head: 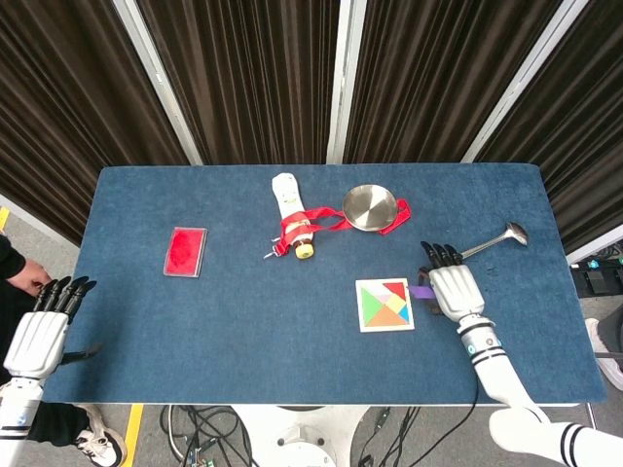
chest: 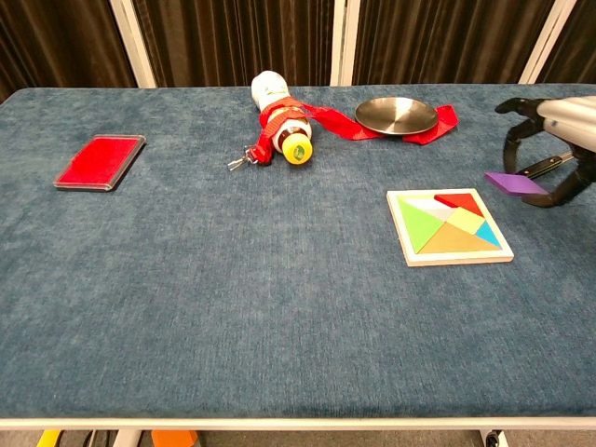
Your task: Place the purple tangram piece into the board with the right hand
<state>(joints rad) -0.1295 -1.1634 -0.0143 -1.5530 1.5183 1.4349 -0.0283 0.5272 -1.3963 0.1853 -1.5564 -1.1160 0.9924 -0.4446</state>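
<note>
My right hand (head: 450, 288) (chest: 551, 149) holds the flat purple tangram piece (chest: 514, 183) (head: 421, 291) pinched in its fingers, lifted above the cloth just right of the tangram board (head: 384, 305) (chest: 449, 226). The square board lies on the blue table, filled with green, red, yellow, orange and blue pieces. Off the table's left edge hangs my left hand (head: 44, 329), fingers apart and holding nothing; only the head view shows it.
A metal ladle (head: 482, 245) lies right behind my right hand. A steel dish (head: 370, 206) (chest: 396, 115) on a red strap and a lying bottle (head: 292, 216) (chest: 277, 114) are at the back centre. A red case (head: 185, 251) (chest: 100, 161) sits at the left.
</note>
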